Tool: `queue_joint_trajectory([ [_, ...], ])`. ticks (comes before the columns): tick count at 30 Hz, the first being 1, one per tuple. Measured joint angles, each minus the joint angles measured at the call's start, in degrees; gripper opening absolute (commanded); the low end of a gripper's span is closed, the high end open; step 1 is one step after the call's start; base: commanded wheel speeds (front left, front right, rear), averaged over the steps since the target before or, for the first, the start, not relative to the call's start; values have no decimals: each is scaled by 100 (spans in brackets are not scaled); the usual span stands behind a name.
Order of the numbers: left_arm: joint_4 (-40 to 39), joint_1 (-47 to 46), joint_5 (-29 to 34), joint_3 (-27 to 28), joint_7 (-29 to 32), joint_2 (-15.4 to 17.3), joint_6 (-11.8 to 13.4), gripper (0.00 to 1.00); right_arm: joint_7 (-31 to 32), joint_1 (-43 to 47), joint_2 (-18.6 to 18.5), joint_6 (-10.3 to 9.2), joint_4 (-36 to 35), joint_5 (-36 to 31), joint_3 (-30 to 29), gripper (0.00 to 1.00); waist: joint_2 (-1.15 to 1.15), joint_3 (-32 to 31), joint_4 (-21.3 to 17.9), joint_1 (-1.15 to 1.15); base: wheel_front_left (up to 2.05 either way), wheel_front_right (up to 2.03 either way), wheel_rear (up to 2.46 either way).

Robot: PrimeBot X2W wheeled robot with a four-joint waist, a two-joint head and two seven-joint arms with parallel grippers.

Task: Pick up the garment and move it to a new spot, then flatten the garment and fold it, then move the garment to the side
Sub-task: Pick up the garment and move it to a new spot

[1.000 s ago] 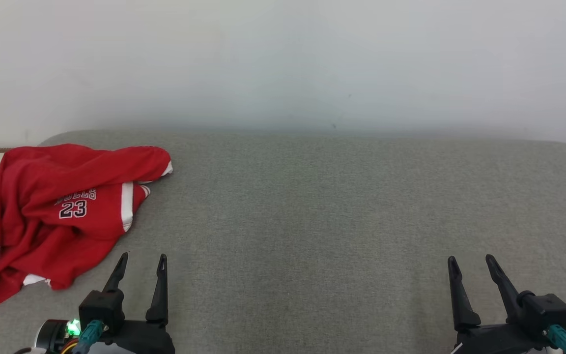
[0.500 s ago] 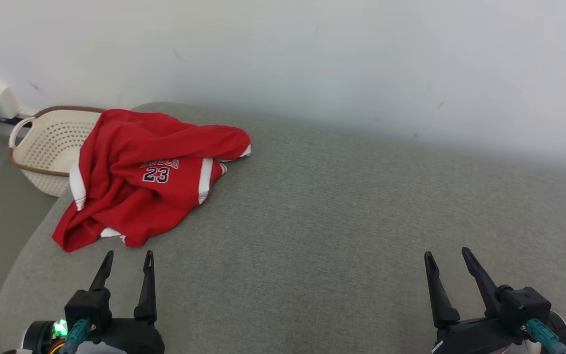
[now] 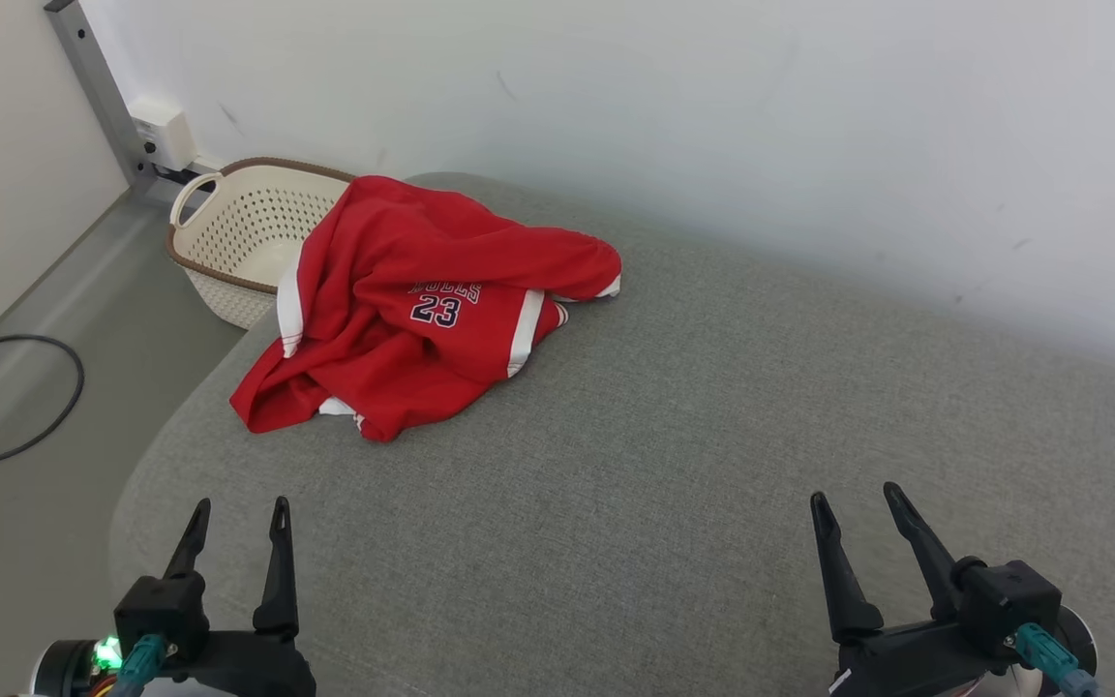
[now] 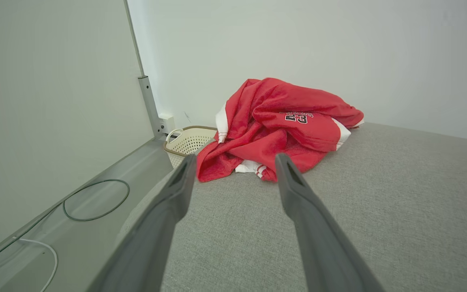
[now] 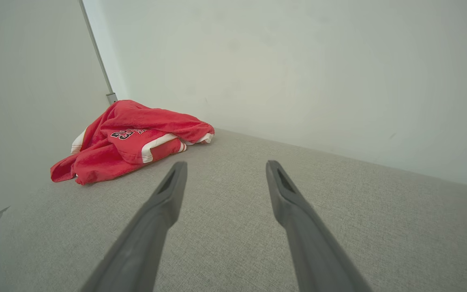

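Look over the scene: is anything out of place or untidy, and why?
The jersey lies crumpled in a heap, not flat, at the cushion's far left corner, next to the basket. Nothing else stands out.

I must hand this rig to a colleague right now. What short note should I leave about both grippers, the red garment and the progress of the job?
Left gripper: open, empty, over the near left part of the grey cushion.
Right gripper: open, empty, over the near right part.
Red garment: crumpled at the cushion's far left corner, next to the white basket; apart from both grippers.
Done: nothing yet.
Left: pick it up and move it, flatten, fold, move it aside.
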Motion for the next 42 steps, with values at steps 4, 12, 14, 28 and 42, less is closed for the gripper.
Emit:
queue_joint_trajectory([
  [4, -18, 3, -53, -7, 1, 2, 12, 100, -24, -7, 8, 0, 23, 0, 2, 100, 0, 22, 66, 0, 0, 0, 0],
  [12, 5, -3, -108, -12, 1, 13, 19, 100, -48, -6, 31, 0, 69, 2, -14, 100, 0, 12, 94, 0, 0, 0, 0],
  [14, 4, -15, -109, -25, 1, 25, 12, 100, -47, -6, 31, 0, 73, 2, -11, 100, 0, 13, 94, 0, 0, 0, 0],
  [28, -1051, -1422, -242, 141, 599, 434, -248, 100, 90, -152, -11, 0, -141, 1, 32, 100, 0, 231, 55, 0, 0, 0, 0],
  [42, 1523, -3618, -1227, 490, 2149, 1121, -1330, 100, 402, -1033, -573, 0, -624, -35, 341, 100, 0, 1390, -516, 1, 0, 0, 0],
])
